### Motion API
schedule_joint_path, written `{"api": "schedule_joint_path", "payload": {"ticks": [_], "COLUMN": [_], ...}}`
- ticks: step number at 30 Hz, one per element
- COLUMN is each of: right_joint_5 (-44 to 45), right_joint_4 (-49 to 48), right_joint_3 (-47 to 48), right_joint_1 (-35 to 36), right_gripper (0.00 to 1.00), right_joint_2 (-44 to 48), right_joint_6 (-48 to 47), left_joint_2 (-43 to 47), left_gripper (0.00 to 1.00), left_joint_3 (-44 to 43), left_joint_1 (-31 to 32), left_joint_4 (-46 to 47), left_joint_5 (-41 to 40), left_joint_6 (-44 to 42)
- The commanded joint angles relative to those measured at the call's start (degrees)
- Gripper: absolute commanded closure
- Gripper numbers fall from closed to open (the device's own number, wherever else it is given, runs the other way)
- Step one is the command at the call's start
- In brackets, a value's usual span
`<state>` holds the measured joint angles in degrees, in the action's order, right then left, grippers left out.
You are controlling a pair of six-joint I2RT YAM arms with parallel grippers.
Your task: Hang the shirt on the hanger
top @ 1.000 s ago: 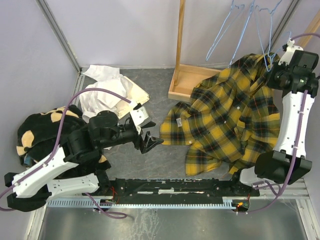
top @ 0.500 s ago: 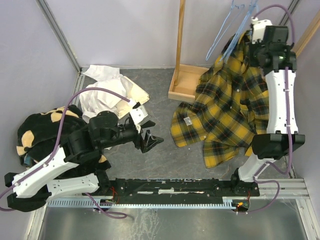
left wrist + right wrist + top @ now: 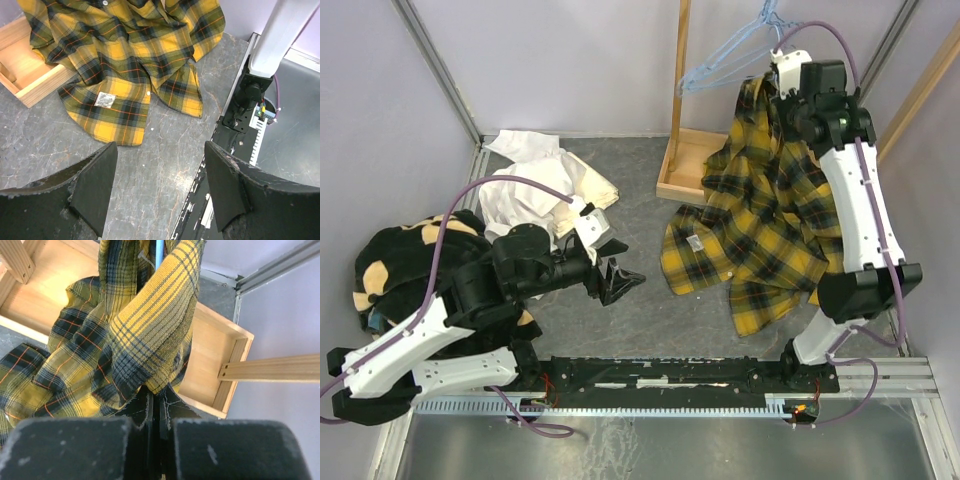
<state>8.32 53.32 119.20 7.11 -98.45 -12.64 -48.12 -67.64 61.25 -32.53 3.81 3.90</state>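
Yellow and black plaid flannel shirt (image 3: 760, 215) hangs limp from the right gripper (image 3: 156, 412), which is closed tight on a bunched fold beside the thin light-blue wire hanger (image 3: 725, 62). Its hem lies on the grey table (image 3: 650, 320). The left gripper (image 3: 159, 165) is wide open and empty. The soft cloth sags, so a hold near the collar seems best.

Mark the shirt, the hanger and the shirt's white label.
shirt (image 3: 770, 220), top view, front panel.
hanger (image 3: 159, 252), right wrist view, wire between folds.
white label (image 3: 105, 99), left wrist view, label centre.

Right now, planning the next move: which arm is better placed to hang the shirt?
Right: the right hand is shut on the shirt, raised at the hanger; the left hand is open, empty.
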Motion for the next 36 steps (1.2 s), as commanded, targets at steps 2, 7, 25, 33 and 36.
{"api": "schedule_joint_path", "payload": {"ticks": [2, 7, 25, 33, 36], "right_joint_5": [3.9, 11.0, 26.0, 25.6, 25.7], "right_joint_4": [-9.5, -8.3, -0.8, 2.2, 1.9], "right_joint_3": [-11.3, -18.4, -14.3, -3.9, 1.3], "right_joint_1": [-0.3, -0.3, -0.3, -0.3, -0.3], "right_gripper": [1.00, 1.00, 1.00, 1.00, 1.00], "right_joint_2": [14.3, 24.4, 39.6, 38.2, 36.3], "right_joint_6": [5.3, 10.4, 16.5, 12.9, 11.1], "left_joint_2": [-0.6, -0.7, -2.6, -2.7, -3.2], "left_gripper": [0.24, 0.24, 0.24, 0.25, 0.25], "left_joint_3": [0.2, 0.8, 0.9, 2.5, 2.6], "left_joint_1": [0.3, 0.3, 0.2, 0.3, 0.3], "left_joint_4": [2.7, 2.6, 2.9, 4.7, 5.0], "left_joint_5": [-1.5, -2.6, -0.7, -0.7, -0.7], "left_joint_6": [2.2, 2.4, 2.4, 3.1, 3.0]}}
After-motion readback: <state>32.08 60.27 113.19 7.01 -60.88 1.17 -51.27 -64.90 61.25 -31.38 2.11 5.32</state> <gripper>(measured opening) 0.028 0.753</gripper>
